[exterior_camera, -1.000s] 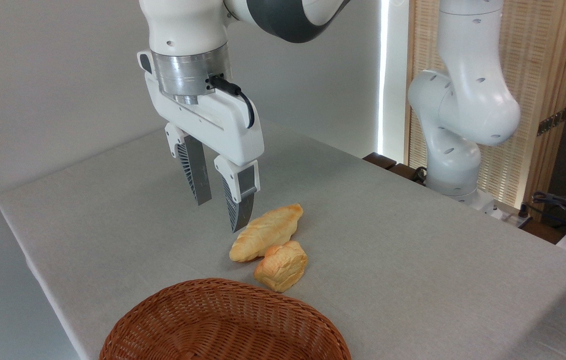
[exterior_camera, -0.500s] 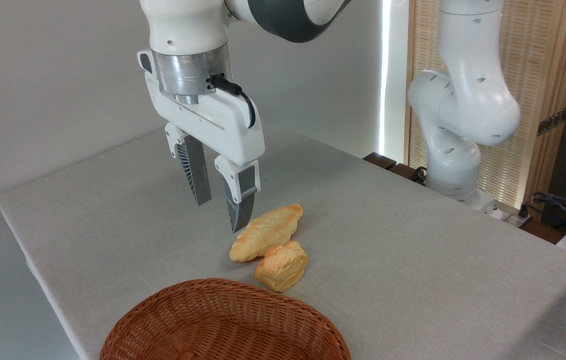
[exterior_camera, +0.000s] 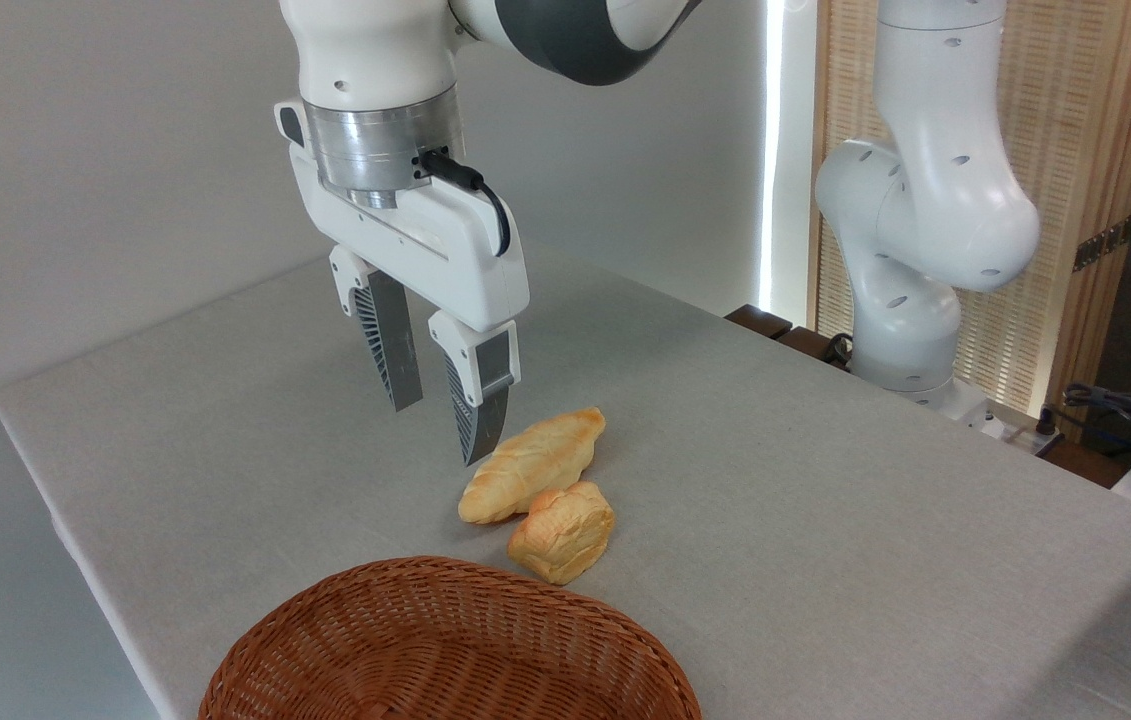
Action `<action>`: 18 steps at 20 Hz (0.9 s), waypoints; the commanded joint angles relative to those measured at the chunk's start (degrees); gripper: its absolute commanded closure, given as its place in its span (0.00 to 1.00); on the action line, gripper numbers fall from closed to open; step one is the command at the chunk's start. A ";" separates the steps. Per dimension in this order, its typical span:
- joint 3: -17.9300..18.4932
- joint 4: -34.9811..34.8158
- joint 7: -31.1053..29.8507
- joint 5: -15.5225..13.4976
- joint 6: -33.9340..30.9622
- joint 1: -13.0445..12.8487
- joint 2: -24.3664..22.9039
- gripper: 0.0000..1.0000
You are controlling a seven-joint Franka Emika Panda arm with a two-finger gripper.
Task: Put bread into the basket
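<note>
- hand (exterior_camera: 440,435) empty, fingers wide apart, hovering left of the long loaf (exterior_camera: 532,464) — no visible shift over the last second
- bread (exterior_camera: 562,531) on worktop (exterior_camera: 825,520), touching the loaf, just behind basket (exterior_camera: 450,650) — approach not begun

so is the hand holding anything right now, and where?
Nothing. The hand is open and empty above the table; the bread lies untouched by the basket.
</note>
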 commanded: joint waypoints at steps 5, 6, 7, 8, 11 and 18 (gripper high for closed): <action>0.65 -0.47 -0.18 -0.10 0.74 -0.60 -0.72 0.00; 0.65 -0.47 -0.18 -0.10 0.74 -0.60 -0.72 0.00; 0.65 -0.47 -0.18 -0.10 0.65 -0.60 -0.72 0.00; 0.65 -0.47 -0.18 -0.10 0.65 -0.60 -0.72 0.00; 0.56 -0.47 -0.44 -0.10 -0.14 -0.60 -0.72 0.00; 0.56 -0.47 -0.18 -0.01 -0.14 -0.60 -0.64 0.00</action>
